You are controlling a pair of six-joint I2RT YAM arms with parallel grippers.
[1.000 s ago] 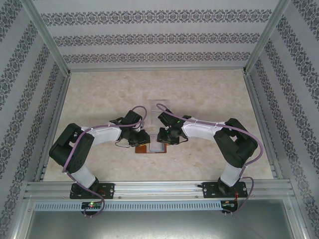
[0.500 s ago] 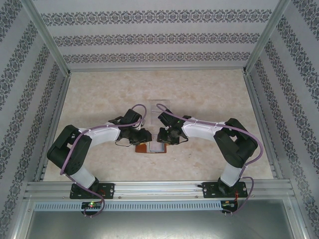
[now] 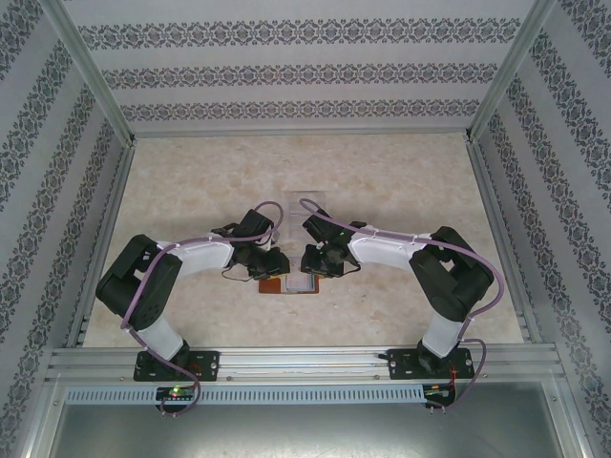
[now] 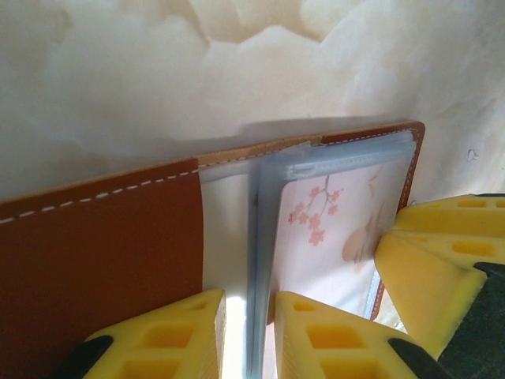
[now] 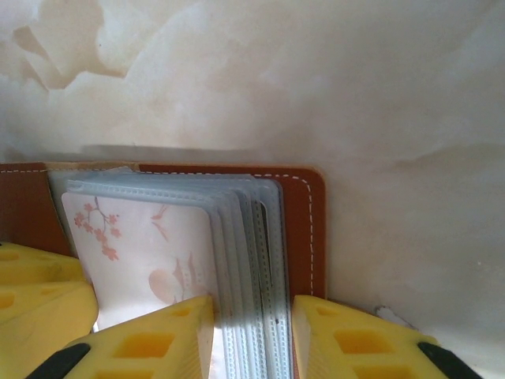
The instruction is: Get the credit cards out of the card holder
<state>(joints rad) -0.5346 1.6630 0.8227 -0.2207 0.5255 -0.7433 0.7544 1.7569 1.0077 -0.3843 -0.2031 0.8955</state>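
Both arms meet mid-table over the card holder, which lies open and flat.

Left gripper: fingers nearly together, straddling the grey-blue sleeves at the fold. The sleeve edge fills only the inner side of the gap, so it does not look clamped on them yet, though the contact itself is cut off at the frame edge. The brown leather flap lies on the outer side of this gripper. On the side toward the other arm, one credit card, pale with pink blossom print, sits inside the top sleeve.

Right gripper: narrow gap, packed with the fanned sleeve stack, pinched on it. The stitched leather edge runs just outside its outer finger. The blossom card lies just beside its inner finger, still pocketed.

Each wrist view catches a yellow finger of the opposite gripper, just beside the card. The grippers are close together but not touching.
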